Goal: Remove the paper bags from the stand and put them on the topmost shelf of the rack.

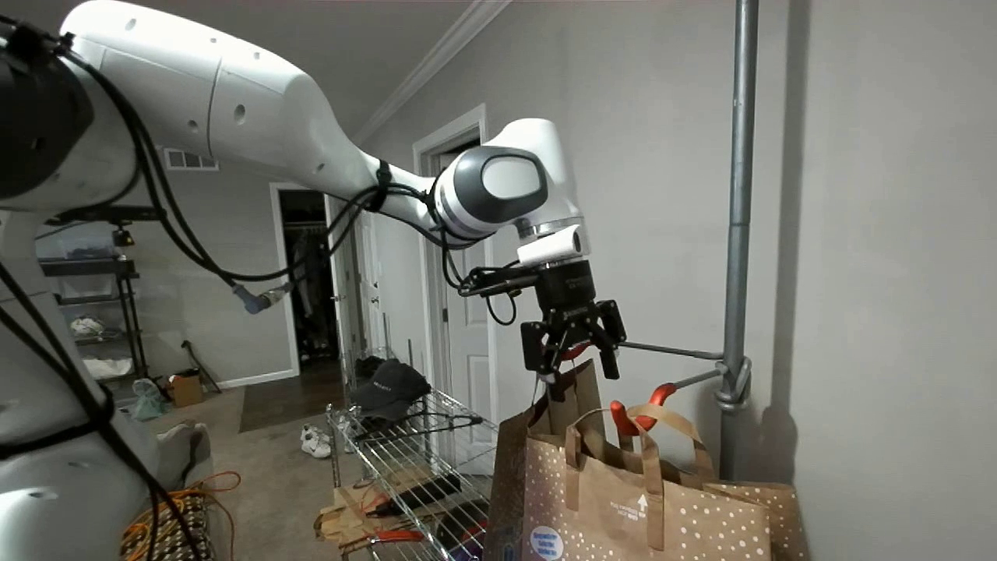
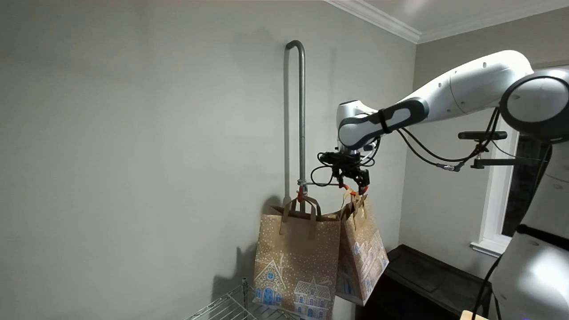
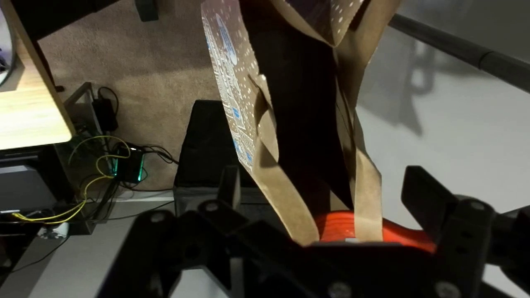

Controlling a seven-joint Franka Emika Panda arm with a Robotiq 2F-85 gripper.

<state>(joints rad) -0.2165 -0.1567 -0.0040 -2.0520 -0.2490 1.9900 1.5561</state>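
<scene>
Two brown paper bags hang by their handles from orange-red hooks on the grey stand [image 1: 740, 195], also in an exterior view [image 2: 302, 115]. The near dotted bag [image 1: 701, 522] also shows as the house-printed bag [image 2: 298, 249]. The farther bag [image 1: 510, 483] shows in an exterior view [image 2: 362, 253] and in the wrist view [image 3: 232, 95]. My gripper [image 1: 575, 368] is open above the farther bag, also in an exterior view [image 2: 355, 184]. In the wrist view its spread fingers [image 3: 325, 182] stand either side of that bag's handles and hook [image 3: 337, 223]. The rack's topmost shelf [image 1: 397, 467] is beside the bags.
A dark cap [image 1: 389, 389] and a black hanger [image 1: 436, 423] lie on the rack's top shelf. Its corner shows in an exterior view [image 2: 231, 306]. The wall stands close behind the pole. A wooden table [image 3: 33, 107] and a black box [image 3: 207, 136] show in the wrist view.
</scene>
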